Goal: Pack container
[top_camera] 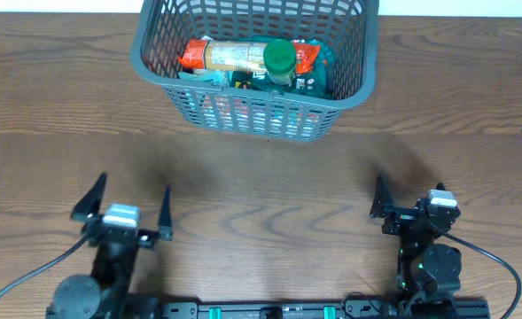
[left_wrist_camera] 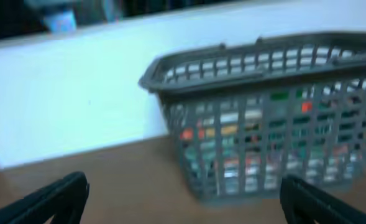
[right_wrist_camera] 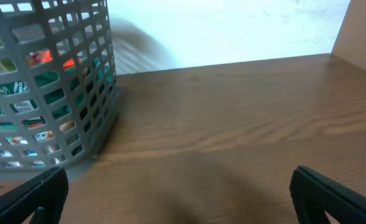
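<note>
One container (top_camera: pixel 243 111), top centre of the overhead frame, on the table (top_camera: pixel 261 190). Inside it, one green-capped jar (top_camera: pixel 243 56) stands upright among packets whose count I cannot read. My two grippers are at bottom, well apart from it: left gripper (top_camera: pixel 134 184) spread wide, empty; right gripper (right_wrist_camera: pixel 179 171) likewise.

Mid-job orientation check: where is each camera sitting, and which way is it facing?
Overhead: above the table, looking straight down; container far, left pincer and right pincer near.
Left wrist: low over the table, facing the container's wall; own fingers at both bottom corners.
Right wrist: low, facing forward, container at left; own fingers likewise.
Shared: every view shows the container.
</note>
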Robot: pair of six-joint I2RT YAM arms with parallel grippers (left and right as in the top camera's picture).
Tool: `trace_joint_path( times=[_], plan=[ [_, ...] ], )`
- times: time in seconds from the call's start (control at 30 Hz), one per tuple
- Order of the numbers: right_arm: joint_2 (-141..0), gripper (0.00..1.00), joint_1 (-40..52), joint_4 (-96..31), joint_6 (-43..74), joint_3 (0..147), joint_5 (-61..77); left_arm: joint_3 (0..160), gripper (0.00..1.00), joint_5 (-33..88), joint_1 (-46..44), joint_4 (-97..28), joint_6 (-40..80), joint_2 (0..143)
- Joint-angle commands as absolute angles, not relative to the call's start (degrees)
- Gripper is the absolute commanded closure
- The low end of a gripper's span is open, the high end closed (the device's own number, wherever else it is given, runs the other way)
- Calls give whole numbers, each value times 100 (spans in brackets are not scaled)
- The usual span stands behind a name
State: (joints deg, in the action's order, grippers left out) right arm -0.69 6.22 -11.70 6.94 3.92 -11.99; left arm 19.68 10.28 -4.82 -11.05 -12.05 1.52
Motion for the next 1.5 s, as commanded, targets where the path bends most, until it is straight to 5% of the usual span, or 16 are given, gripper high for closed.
trace_joint_path(
  times=[0.0,0.2,0.5,1.47],
  plan=[
    [-32,1,652,-1175,613,370,-1179,1249,1,978,-676,-290,-1197,95],
    [-32,1,652,-1175,613,370,-1179,121,2,591,-998,836,-1197,89],
    [-32,1,652,-1175,613,370,-1179,23,1,598,-1146,-368,-1238,10],
    [-32,1,652,-1175,613,370,-1179,23,1,537,-1144,-362,-1240,23]
  ],
)
